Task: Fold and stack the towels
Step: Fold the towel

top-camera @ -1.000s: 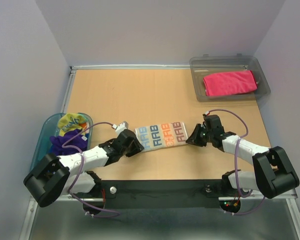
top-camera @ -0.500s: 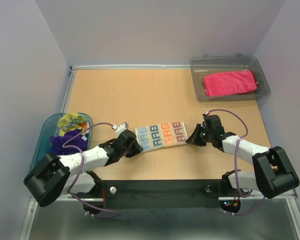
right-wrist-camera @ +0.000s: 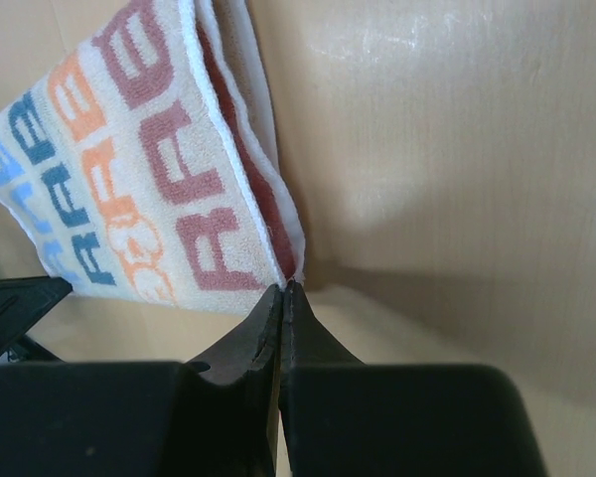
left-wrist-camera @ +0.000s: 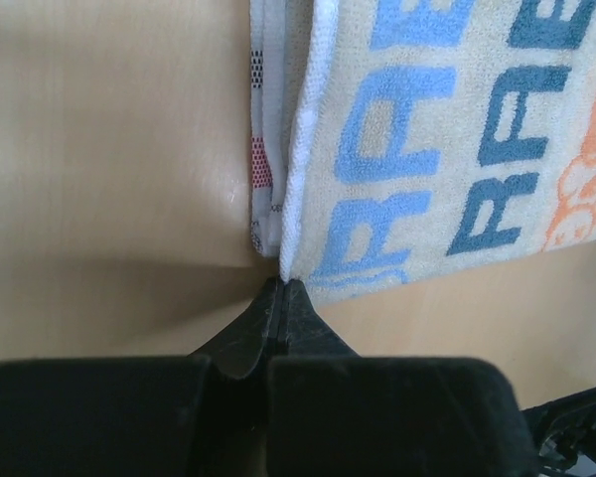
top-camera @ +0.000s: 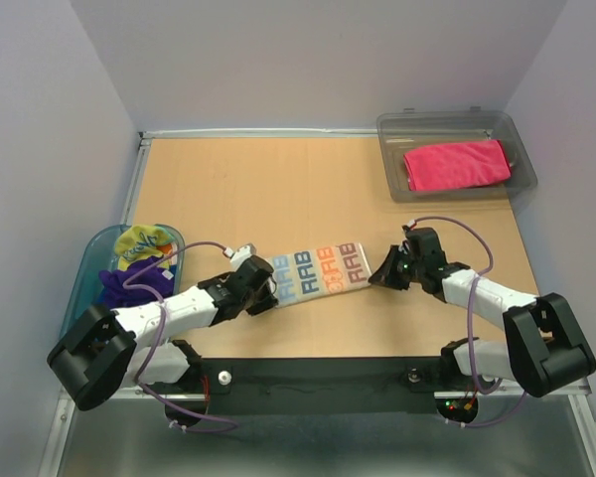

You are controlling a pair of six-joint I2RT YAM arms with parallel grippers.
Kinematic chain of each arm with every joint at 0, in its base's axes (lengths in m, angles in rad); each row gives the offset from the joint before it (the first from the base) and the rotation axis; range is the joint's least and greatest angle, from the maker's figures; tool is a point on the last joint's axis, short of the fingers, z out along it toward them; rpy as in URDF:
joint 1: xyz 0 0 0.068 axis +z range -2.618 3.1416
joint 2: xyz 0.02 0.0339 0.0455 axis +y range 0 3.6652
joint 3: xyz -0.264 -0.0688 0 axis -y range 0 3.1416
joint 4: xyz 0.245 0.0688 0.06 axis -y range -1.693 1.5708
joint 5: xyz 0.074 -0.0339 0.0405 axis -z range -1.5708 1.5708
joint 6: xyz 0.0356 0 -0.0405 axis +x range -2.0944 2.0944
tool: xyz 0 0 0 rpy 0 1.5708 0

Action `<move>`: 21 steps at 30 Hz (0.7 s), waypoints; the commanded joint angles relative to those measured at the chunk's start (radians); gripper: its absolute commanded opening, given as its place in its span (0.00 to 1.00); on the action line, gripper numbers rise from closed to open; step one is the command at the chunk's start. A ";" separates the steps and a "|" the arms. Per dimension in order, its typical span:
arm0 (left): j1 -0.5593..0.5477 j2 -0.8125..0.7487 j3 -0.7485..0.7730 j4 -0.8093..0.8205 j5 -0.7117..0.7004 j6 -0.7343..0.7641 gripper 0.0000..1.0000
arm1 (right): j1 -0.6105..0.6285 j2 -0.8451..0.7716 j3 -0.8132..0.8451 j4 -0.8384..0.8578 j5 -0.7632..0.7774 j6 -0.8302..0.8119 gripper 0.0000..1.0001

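Note:
The striped lettered towel lies folded into a narrow band on the table between my two grippers. My left gripper is shut on its near left corner; in the left wrist view the jaws pinch the white edge of the towel. My right gripper is shut on the near right corner; in the right wrist view the jaws pinch the layered edge of the towel. A folded magenta pink towel lies in the clear grey bin. Yellow and purple towels lie crumpled in the oval tub.
The clear grey plastic bin stands at the back right corner. The blue-rimmed oval tub sits at the left edge beside my left arm. A metal rail runs along the table's far edge.
The lettered towel lies about where it was, the left end still lower than the right. Both grippers have shut on the towel's edge.

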 commanded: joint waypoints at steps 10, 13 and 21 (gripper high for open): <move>0.030 -0.025 0.266 -0.279 -0.143 0.161 0.00 | -0.006 -0.015 0.198 0.005 -0.026 0.005 0.01; 0.067 -0.020 0.312 -0.292 -0.146 0.205 0.00 | -0.006 0.002 0.240 -0.004 -0.033 0.005 0.01; 0.249 0.050 0.442 -0.281 -0.135 0.377 0.00 | -0.006 0.120 0.409 -0.006 0.004 -0.021 0.01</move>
